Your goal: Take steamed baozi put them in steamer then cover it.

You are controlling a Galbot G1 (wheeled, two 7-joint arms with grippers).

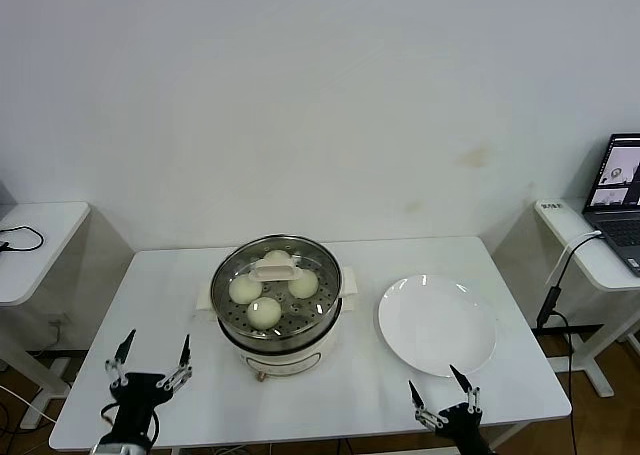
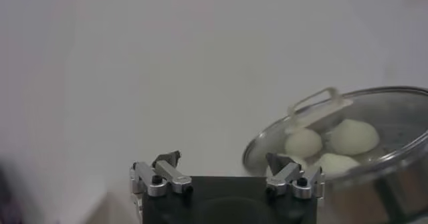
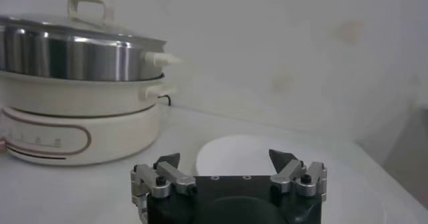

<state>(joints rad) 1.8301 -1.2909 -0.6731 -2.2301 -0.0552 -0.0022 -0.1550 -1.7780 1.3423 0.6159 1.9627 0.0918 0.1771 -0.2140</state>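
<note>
The steamer [image 1: 278, 343] stands mid-table, a shiny steel pot on a white base. Its clear glass cover [image 1: 228, 267] with a cream handle [image 1: 276, 268] lies on top of it. Under the glass rest several cream-white baozi [image 1: 264, 311]. In the left wrist view the cover [image 2: 394, 112] and baozi [image 2: 353, 136] show close by. My left gripper [image 1: 154, 354] hangs open and empty at the table's front left. My right gripper [image 1: 442, 390] is open and empty at the front right, near the plate. The steamer [image 3: 73, 122] also fills one side of the right wrist view.
A bare white plate [image 1: 436, 325] lies right of the steamer, also seen as the plate [image 3: 231, 155] in the right wrist view. Side tables flank the work table; the right one holds a laptop [image 1: 618, 200] with a cable hanging down.
</note>
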